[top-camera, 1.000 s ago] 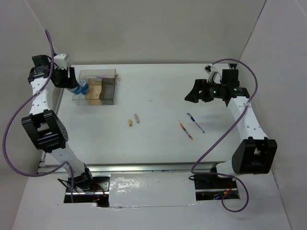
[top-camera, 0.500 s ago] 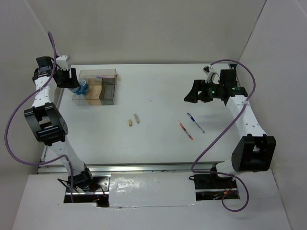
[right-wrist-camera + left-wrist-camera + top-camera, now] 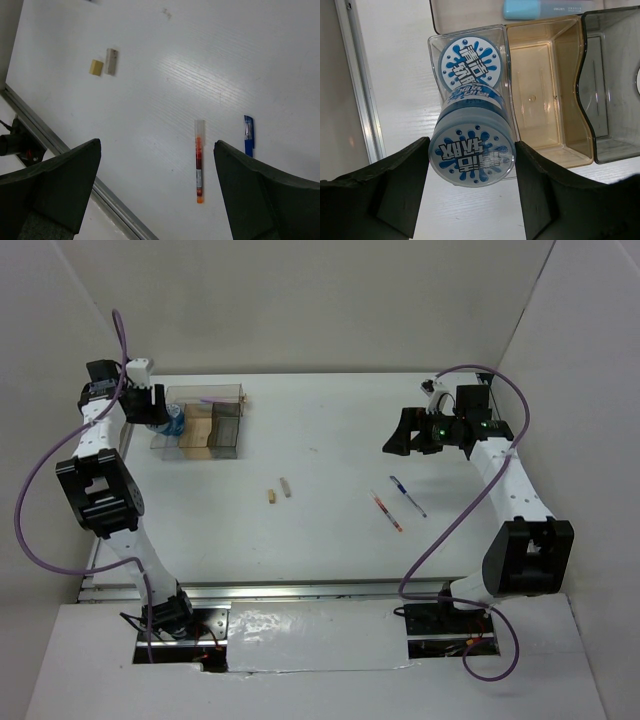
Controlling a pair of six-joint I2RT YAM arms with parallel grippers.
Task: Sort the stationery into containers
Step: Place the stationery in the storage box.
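My left gripper [image 3: 155, 412] [image 3: 472, 145] is shut on a round blue tub [image 3: 472, 150] [image 3: 173, 421], gripped by its sides and tilted over the clear left compartment of the organiser [image 3: 215, 425] [image 3: 550, 150]. A second blue tub [image 3: 470, 60] lies in that compartment under it. A pale-blue bar [image 3: 547, 7] lies in the organiser's back compartment. My right gripper [image 3: 395, 440] [image 3: 157, 145] is open and empty, high above the table. Below it lie the red-orange pen [image 3: 199, 167] [image 3: 386, 510] and the blue pen [image 3: 248, 136] [image 3: 407, 496]. Two tan stubs [image 3: 96, 67] [image 3: 111, 61] lie mid-table [image 3: 278, 492].
The organiser's tan compartment [image 3: 535, 95] and smoky grey compartment [image 3: 612, 85] hold nothing that I can see. A metal rail [image 3: 360, 85] runs along the table's left edge, close to the organiser. Another rail [image 3: 75, 160] borders the near edge.
The left gripper has come down a little while the blue tub stays at the organiser's left compartment. The right arm has barely moved.
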